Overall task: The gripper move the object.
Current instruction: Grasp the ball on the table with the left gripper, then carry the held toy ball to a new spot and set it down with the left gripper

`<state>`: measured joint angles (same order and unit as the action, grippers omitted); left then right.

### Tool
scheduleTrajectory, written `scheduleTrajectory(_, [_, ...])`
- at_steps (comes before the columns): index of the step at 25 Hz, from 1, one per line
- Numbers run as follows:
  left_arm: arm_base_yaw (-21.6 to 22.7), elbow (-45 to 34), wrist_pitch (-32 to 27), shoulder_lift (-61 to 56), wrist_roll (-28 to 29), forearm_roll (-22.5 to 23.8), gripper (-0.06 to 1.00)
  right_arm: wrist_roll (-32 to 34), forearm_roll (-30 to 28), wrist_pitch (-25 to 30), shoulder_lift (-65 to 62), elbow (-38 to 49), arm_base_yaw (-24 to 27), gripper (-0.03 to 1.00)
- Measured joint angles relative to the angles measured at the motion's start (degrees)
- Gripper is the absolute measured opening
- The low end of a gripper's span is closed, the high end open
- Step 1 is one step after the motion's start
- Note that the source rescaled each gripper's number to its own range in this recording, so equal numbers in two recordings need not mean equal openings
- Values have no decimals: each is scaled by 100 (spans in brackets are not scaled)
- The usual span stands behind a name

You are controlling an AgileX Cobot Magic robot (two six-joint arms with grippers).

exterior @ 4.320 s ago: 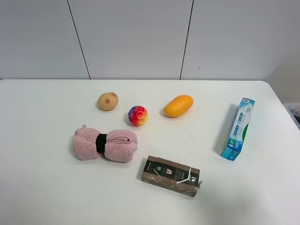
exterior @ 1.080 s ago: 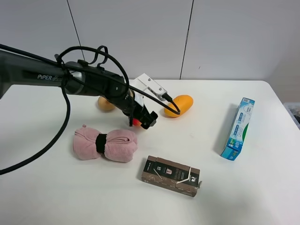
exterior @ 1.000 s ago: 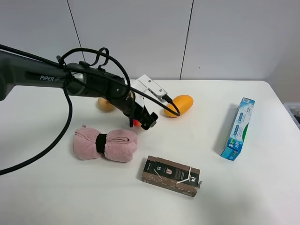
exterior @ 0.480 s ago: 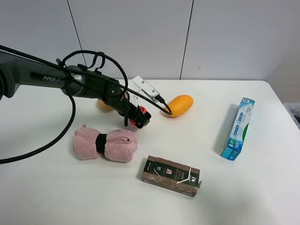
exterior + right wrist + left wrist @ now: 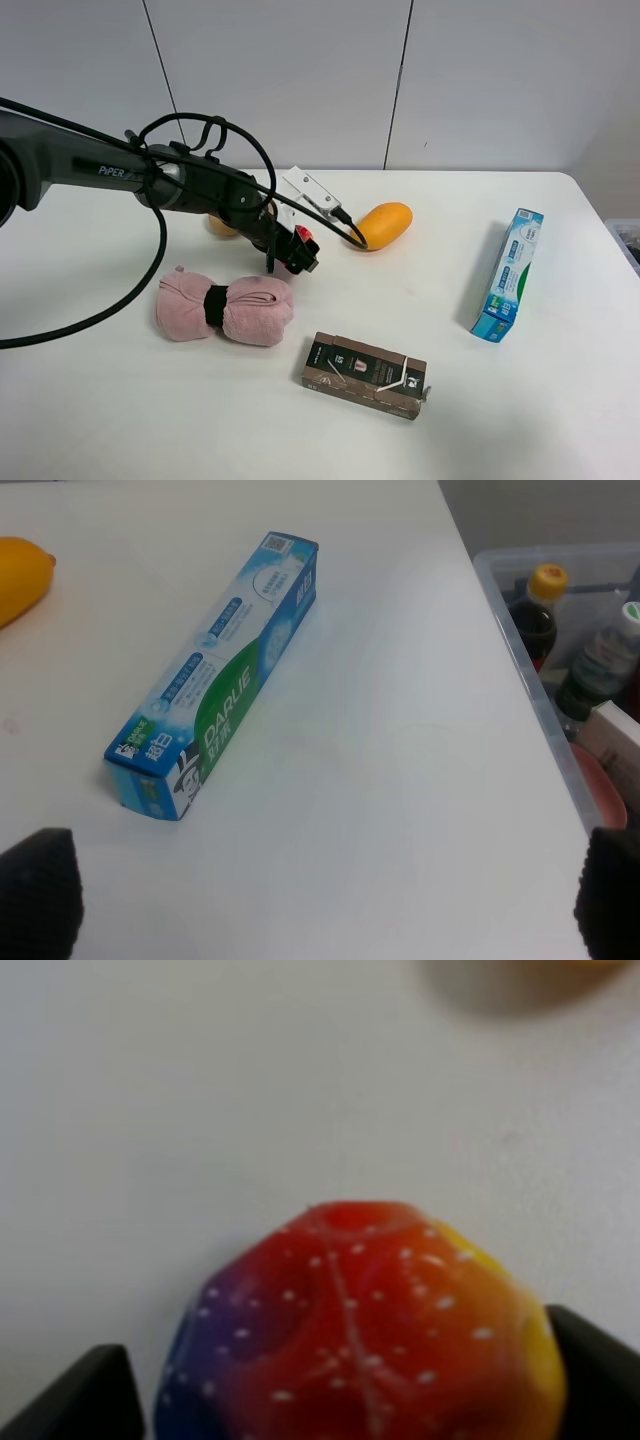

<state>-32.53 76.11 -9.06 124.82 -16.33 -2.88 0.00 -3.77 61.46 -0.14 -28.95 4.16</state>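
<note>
Nearest you: dark carton (image 5: 365,375), lying flat, with the pink rolled towel (image 5: 225,305) to its left and the toothpaste box (image 5: 508,272) at far right. Just beyond the towel: the object (image 5: 360,1330), a red-yellow-blue ball, set squarely between the left gripper's (image 5: 293,255) fingers (image 5: 85,1400), one on each flank; you cannot tell whether both press it. Right gripper (image 5: 320,900): fingers spread wide, holding nothing, near the toothpaste box, well apart from the ball. Farthest: mango (image 5: 382,225) on the right, potato (image 5: 218,226) behind the arm.

Ball (image 5: 303,236) between potato (image 5: 219,227) and mango (image 5: 385,225), towel roll (image 5: 225,308) just in front, carton (image 5: 364,374) nearer still, toothpaste box (image 5: 508,273) far right.
</note>
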Motion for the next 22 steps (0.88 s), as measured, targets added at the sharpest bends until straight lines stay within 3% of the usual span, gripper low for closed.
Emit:
scheduleTrajectory(1, [0,0,0,0,0,0,8,0,0,0,0,0,0,100])
scheduleTrajectory(2, [0,0,5,0,0,0,0,0,0,0,0,0,0,100])
scheduleTrajectory(13, [-57,0,-47,-270,0,0,2,0,0,0,0,0,0,100])
scheduleTrajectory(22, [-702,64,-803,-1459,0,-105,2,0,0,0,0,0,0,100])
